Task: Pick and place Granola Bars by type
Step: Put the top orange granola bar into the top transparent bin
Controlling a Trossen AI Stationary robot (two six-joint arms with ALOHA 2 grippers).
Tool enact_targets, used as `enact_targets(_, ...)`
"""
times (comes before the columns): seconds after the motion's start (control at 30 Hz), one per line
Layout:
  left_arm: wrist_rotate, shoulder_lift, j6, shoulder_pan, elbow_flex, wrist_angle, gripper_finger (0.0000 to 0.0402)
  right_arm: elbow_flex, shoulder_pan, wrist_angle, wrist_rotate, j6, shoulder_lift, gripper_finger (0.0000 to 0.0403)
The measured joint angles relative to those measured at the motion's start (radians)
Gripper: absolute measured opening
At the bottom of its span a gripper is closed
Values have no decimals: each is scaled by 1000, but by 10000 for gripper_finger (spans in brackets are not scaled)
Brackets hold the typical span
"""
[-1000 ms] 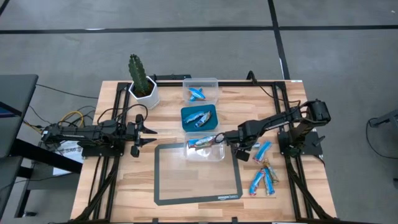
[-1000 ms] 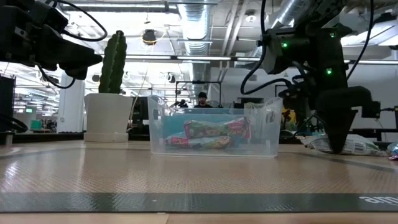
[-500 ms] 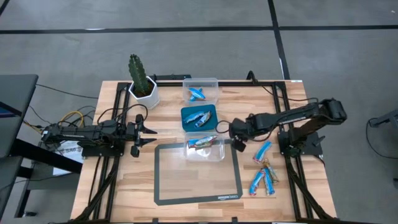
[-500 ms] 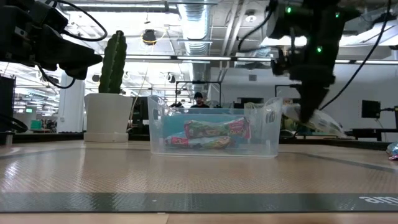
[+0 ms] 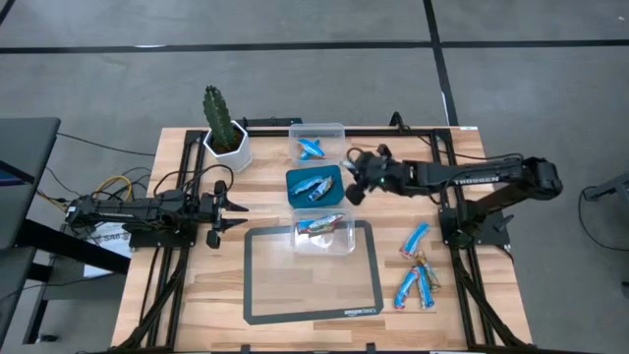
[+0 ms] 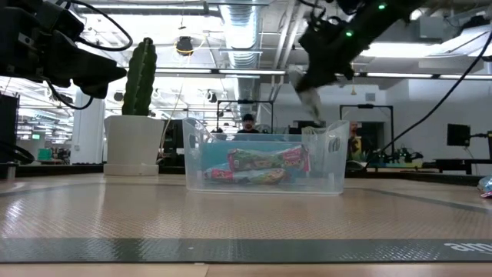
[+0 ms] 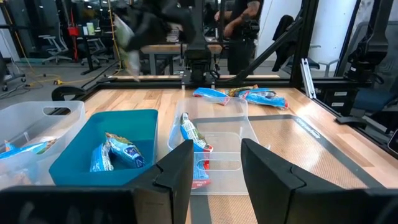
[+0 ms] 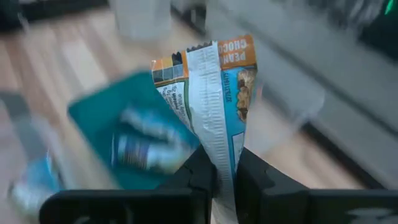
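Note:
My right gripper (image 5: 356, 185) is shut on a granola bar (image 8: 211, 93) with a white, blue and orange wrapper, in the air by the right side of the teal container (image 5: 295, 177), which holds blue bars. A clear container (image 5: 324, 233) nearer me holds reddish bars (image 6: 265, 165). Another clear container (image 5: 316, 143) farther off holds two blue bars. Several loose bars (image 5: 417, 264) lie flat on the table at the right. My left gripper (image 5: 234, 210) is open and empty at the table's left, pointing toward the containers. My right gripper pinches one end of the bar (image 8: 222, 163) between its two fingers (image 8: 200, 171). The rest of the bar sticks out past the fingertips, its back seam toward the wrist camera. The bar is lifted clear and hangs below the gripper in the low view (image 6: 307, 96).
A cactus in a white pot (image 5: 224, 133) stands at the far left. A black-edged mat (image 5: 313, 280) lies at the table's near middle, under the near clear container. People stand in the room beyond the table (image 7: 239, 25).
My right gripper has risen from the table beside the loose bars, carrying the bar clear of the table. It has gone toward the far edge and the left, past the near clear container to the teal container's right side.

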Motion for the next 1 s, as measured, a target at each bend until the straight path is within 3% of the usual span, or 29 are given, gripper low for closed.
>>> enact_targets(0.3,0,0,-3,0,0,0,128,1,-87,409,-1,-336,95,26)
enact_targets(0.53,0,0,0,0,0,0,128,82,-148,424,-5,-395,196,31)
enact_targets(0.63,0,0,-4,0,0,0,128,161,-178,365,-26,-413,245,29)
enact_targets(1.0,1,0,1,0,0,0,128,578,-286,-98,-151,-418,478,35)
